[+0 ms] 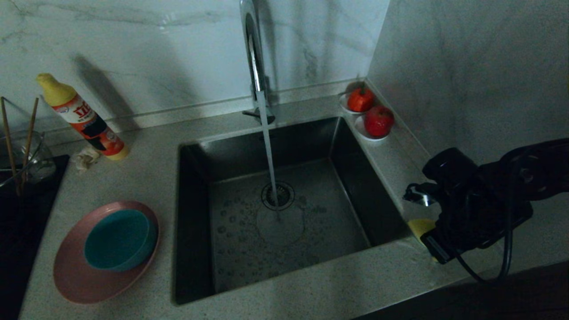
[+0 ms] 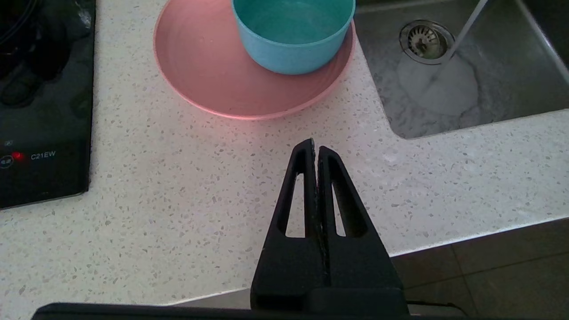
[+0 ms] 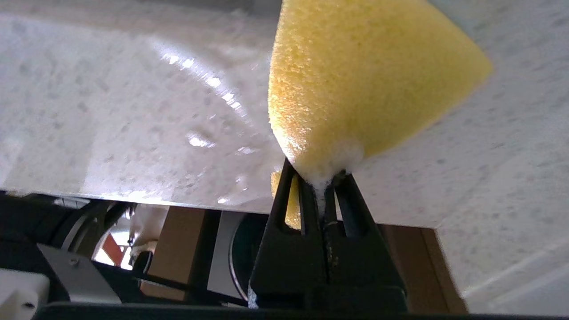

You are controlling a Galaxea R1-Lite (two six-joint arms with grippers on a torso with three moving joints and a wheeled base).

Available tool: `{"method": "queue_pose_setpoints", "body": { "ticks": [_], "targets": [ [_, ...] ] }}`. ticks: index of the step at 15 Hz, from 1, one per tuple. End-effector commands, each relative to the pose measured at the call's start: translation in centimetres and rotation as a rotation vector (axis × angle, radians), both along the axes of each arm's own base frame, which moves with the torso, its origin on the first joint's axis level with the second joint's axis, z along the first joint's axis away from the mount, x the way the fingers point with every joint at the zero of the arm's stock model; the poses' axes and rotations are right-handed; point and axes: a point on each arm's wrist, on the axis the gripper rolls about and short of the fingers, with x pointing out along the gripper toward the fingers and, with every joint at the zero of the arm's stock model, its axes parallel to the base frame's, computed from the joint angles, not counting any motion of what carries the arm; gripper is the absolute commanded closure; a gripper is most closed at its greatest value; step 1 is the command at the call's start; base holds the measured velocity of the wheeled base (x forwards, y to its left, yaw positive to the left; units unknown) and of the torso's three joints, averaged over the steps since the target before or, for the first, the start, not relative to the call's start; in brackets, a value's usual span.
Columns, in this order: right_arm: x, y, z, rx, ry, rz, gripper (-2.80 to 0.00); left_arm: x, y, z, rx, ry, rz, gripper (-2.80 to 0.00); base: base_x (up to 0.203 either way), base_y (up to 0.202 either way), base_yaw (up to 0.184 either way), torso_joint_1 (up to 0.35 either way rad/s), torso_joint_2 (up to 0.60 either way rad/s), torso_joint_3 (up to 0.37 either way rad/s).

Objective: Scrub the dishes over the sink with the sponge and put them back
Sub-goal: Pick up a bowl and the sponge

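Observation:
My right gripper (image 3: 321, 178) is shut on a corner of the yellow sponge (image 3: 355, 75), squeezing foam out, just above the counter. In the head view the sponge (image 1: 420, 227) peeks out under that hand by the sink's right front corner. The sink (image 1: 235, 249) has water running from the faucet (image 1: 253, 53) onto its drain. Left of the sink the teal bowl (image 1: 120, 240) sits in the pink plate (image 1: 71, 275). Two chopsticks (image 1: 27, 138) stand in a glass container. My left gripper (image 2: 314, 146) is shut and empty over the counter's front edge, short of the plate (image 2: 209, 66) and bowl (image 2: 289, 35).
A detergent bottle (image 1: 84, 120) stands near the back wall, left of the faucet. Two white saucers with red fruit (image 1: 378, 121) sit at the sink's far right corner. A black cooktop (image 2: 40, 111) lies left of the plate. A wall closes off the right side.

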Motion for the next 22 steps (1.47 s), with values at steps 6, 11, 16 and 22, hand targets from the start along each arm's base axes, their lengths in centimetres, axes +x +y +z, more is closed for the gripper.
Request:
{"method": "queue_pose_setpoints", "body": {
  "ticks": [6, 11, 16, 22],
  "targets": [
    [-3.5, -1.1, 6.4, 0.045, -0.101, 0.010, 0.00, 0.0, 0.0, 0.0, 0.000, 0.000, 0.001, 0.00, 0.000, 0.000, 0.000, 0.000, 0.00, 0.000],
    [-5.2, -0.6, 9.9, 0.142, -0.189, 0.045, 0.00, 0.0, 0.0, 0.0, 0.000, 0.000, 0.001, 0.00, 0.000, 0.000, 0.000, 0.000, 0.00, 0.000],
    [-6.8, 2.6, 11.4, 0.228, -0.224, 0.123, 0.00, 0.0, 0.0, 0.0, 0.000, 0.000, 0.001, 0.00, 0.000, 0.000, 0.000, 0.000, 0.00, 0.000],
    [-9.0, 6.3, 11.4, 0.301, -0.187, 0.195, 0.00, 0.0, 0.0, 0.0, 0.000, 0.000, 0.001, 0.00, 0.000, 0.000, 0.000, 0.000, 0.00, 0.000]
  ]
}}
